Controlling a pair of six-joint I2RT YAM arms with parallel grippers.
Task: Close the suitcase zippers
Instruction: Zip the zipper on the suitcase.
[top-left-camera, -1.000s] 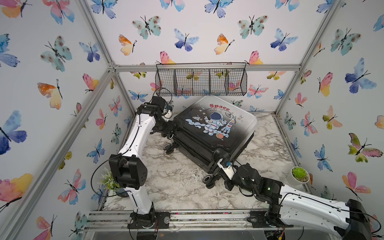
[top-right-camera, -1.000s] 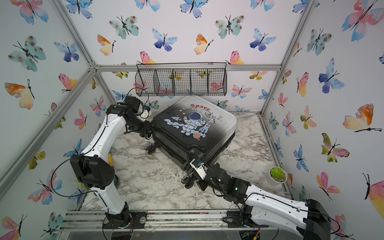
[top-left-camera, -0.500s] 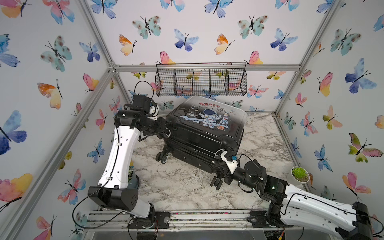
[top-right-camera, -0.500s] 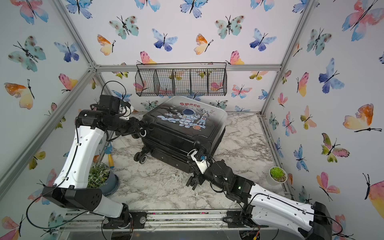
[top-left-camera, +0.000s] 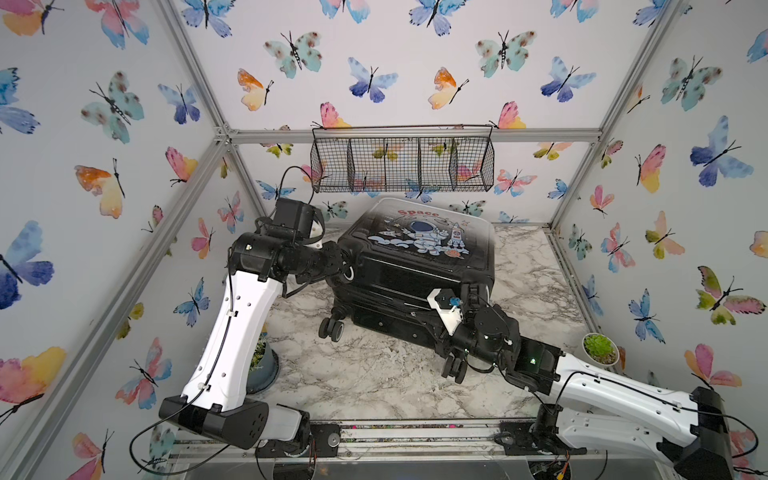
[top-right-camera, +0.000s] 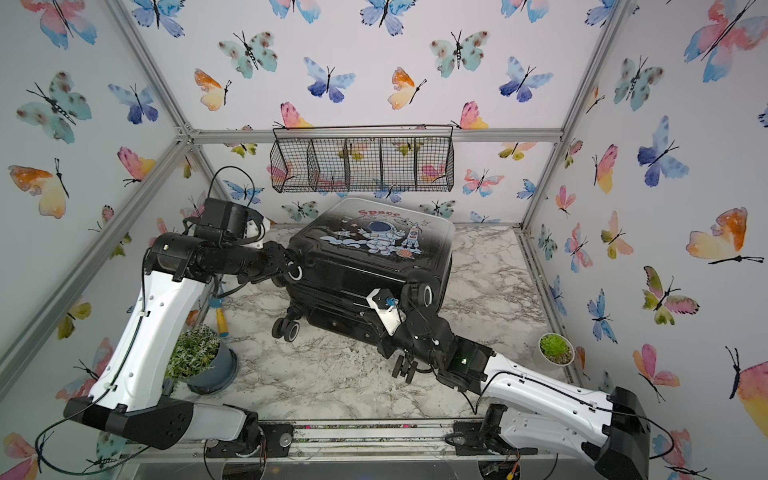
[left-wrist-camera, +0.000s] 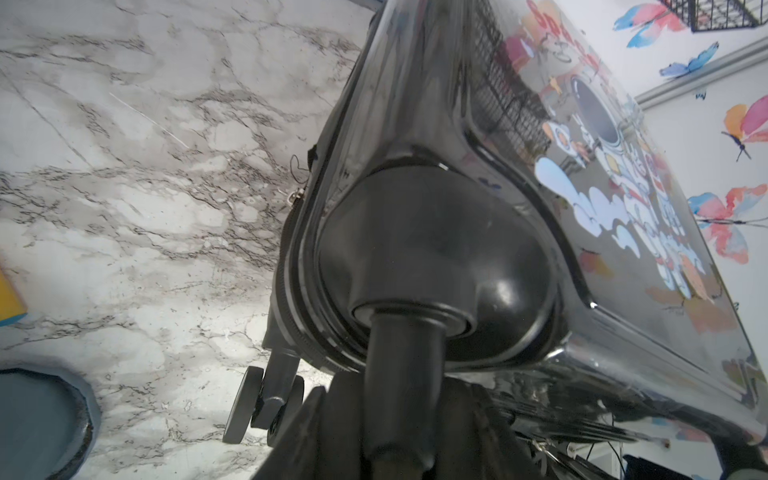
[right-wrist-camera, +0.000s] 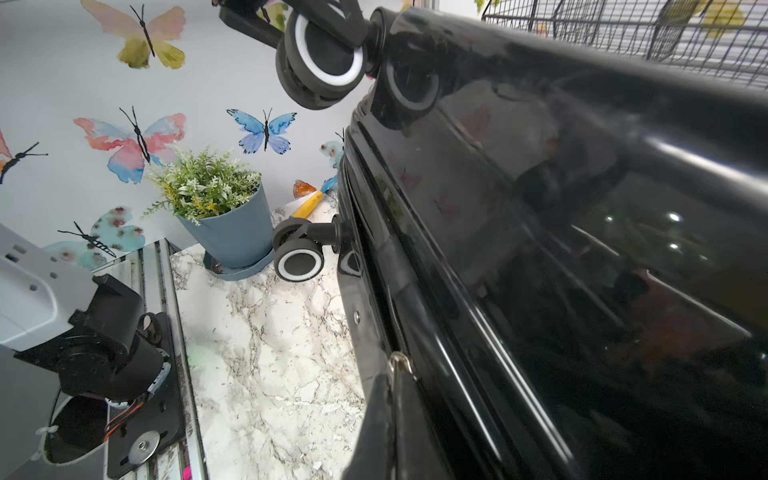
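The suitcase (top-left-camera: 415, 266) (top-right-camera: 365, 266) is tilted over the marble table, astronaut print up and wheeled end held up toward the front. My left gripper (top-left-camera: 345, 270) (left-wrist-camera: 399, 395) is shut on the stem of its upper left wheel (left-wrist-camera: 399, 353). The black zipper track (left-wrist-camera: 291, 291) runs along the rim, and a small metal pull (left-wrist-camera: 295, 195) shows on it in the left wrist view. At the front rim, by the right-hand wheels, my right gripper (top-left-camera: 442, 332) (right-wrist-camera: 397, 374) is shut on a metal zipper pull (right-wrist-camera: 399, 359).
A wire basket (top-left-camera: 403, 162) hangs on the back wall above the case. A leafy plant in a blue pot (top-right-camera: 195, 361) stands front left beside a yellow-handled tool (top-right-camera: 220, 320). A small succulent pot (top-left-camera: 600, 349) sits at the right edge.
The left arm has moved up and toward the front with the wheel, turning the case from diagonal to nearly square. The right gripper has followed the front rim. Both grips are unchanged.
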